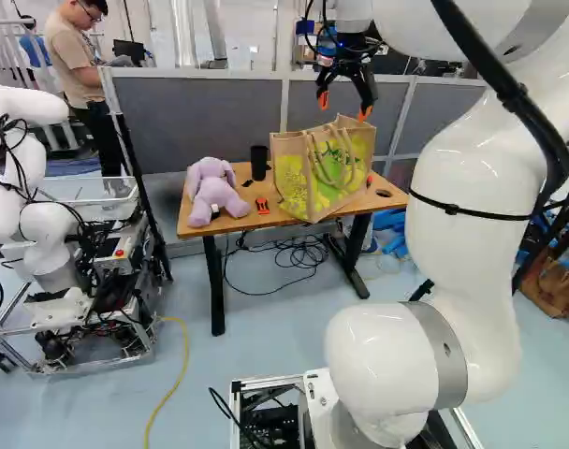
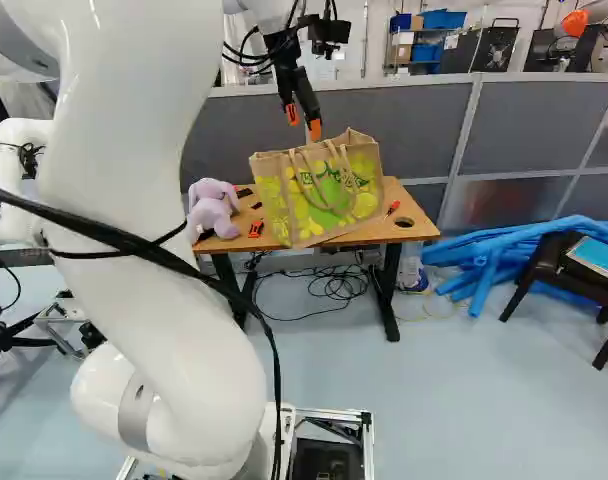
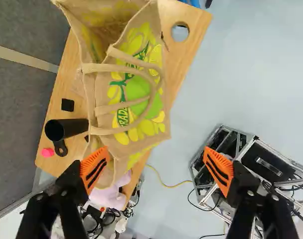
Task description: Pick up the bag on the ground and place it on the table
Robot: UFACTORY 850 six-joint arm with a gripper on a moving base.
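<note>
Wooden table [image 1: 236, 224] beneath the bag [image 1: 327, 173], claw [image 1: 343, 106] wide open above.

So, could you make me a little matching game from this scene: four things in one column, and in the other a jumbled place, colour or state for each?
Things:
1. toy rabbit
2. bag
3. gripper
4. yellow cable

Descriptions:
A. lying on the floor
B. tan, with a yellow and green print
C. lilac
D. open, higher than the table

Pairs: 1-C, 2-B, 3-D, 4-A
</note>
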